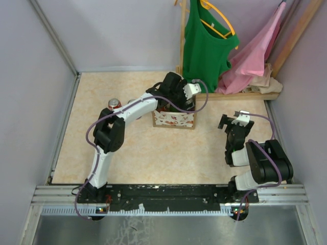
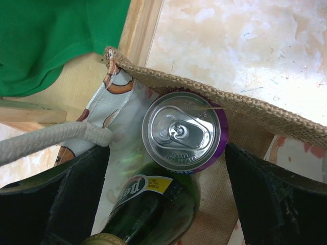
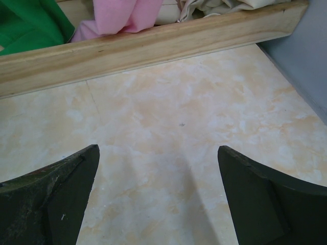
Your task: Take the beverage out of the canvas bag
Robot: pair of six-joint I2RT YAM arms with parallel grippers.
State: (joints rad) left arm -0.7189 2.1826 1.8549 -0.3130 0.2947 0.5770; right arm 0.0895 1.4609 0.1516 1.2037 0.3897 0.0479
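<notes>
The left gripper (image 2: 164, 168) is hovering, fingers wide apart, over the cream red-printed canvas bag (image 1: 173, 120); a purple-rimmed silver can (image 2: 184, 132) is standing inside between them, beside a green glass bottle (image 2: 153, 204). The right gripper (image 3: 158, 153) is gaping too.

cream canvas bag (image 1: 173, 120) with red print, purple-rimmed silver can (image 2: 184, 132), dark green bottle (image 2: 153, 204), green top (image 1: 207, 46)

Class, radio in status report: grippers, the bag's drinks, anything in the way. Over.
Left gripper open over cream red-printed canvas bag. Purple-rimmed metal can inside, ungripped. Green glass bottle beside it. Right gripper open, empty.
</notes>
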